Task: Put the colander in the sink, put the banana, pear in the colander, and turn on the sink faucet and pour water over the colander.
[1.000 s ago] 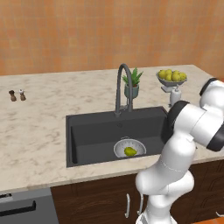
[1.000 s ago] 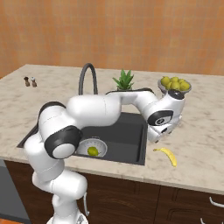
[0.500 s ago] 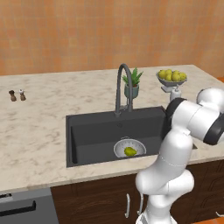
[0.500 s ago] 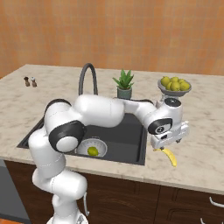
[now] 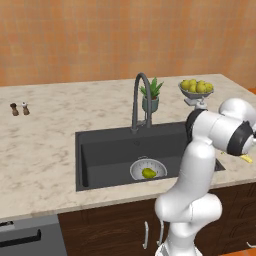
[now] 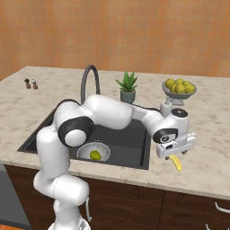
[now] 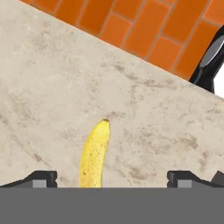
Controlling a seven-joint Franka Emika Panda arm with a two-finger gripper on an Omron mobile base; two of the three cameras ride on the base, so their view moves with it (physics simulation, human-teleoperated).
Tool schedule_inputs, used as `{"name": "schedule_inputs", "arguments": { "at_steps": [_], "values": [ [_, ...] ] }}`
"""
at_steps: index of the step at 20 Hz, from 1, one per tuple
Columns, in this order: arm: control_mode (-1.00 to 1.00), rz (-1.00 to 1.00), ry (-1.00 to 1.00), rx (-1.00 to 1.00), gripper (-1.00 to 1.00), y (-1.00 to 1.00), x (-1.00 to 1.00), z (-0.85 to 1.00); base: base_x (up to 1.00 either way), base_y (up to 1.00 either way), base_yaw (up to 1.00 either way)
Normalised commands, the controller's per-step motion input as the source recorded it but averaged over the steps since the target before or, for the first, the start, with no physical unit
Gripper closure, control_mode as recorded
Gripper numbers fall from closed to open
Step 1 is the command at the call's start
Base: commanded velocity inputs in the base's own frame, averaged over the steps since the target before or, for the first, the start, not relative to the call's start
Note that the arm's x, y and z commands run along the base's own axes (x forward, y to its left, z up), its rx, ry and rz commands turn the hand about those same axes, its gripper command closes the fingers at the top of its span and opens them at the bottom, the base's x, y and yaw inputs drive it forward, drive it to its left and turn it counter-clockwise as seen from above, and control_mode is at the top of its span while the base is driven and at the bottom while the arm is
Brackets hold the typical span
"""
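My claw [image 7: 111, 177] hangs low over the counter [image 7: 52, 87] with its jaws spread as wide as they go, gripping nothing. The banana [image 7: 94, 155] lies flat on the stone between my fingertips [image 7: 41, 178], pointing away from me. Off to my side, down in the sink [image 6: 130, 143], the colander [image 6: 85, 150] holds the pear [image 6: 95, 155], below the faucet [image 6: 87, 81].

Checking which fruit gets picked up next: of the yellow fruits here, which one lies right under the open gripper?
The banana, lying alone on the counter right of the sink, between the open gripper tips. The pear sits in the colander; the rest fill the footed bowl.
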Motion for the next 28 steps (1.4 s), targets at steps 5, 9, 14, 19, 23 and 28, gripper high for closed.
{"name": "schedule_inputs", "arguments": {
  "at_steps": [5, 9, 14, 19, 23, 28],
  "values": [
    [-1.00, 0.00, 0.00, 0.00, -1.00, -0.03, 0.27, -0.30, 0.00, 0.00, 0.00],
    [-1.00, 0.00, 0.00, 0.00, -1.00, -0.08, 0.33, -0.24, 0.00, 0.00, 0.00],
    [-1.00, 0.00, 0.00, 0.03, -1.00, -0.10, 0.31, -0.27, 0.00, 0.00, 0.00],
    [-1.00, 0.00, 0.01, 0.04, -1.00, -0.09, 0.22, -0.35, 0.00, 0.00, 0.00],
    [-1.00, 0.00, 0.05, 0.03, -1.00, -0.02, 0.00, -0.46, 0.00, 0.00, 0.00],
    [-1.00, 0.00, 0.04, 0.00, 1.00, 0.00, 0.00, -0.51, 0.00, 0.00, 0.00]
  ]
}}
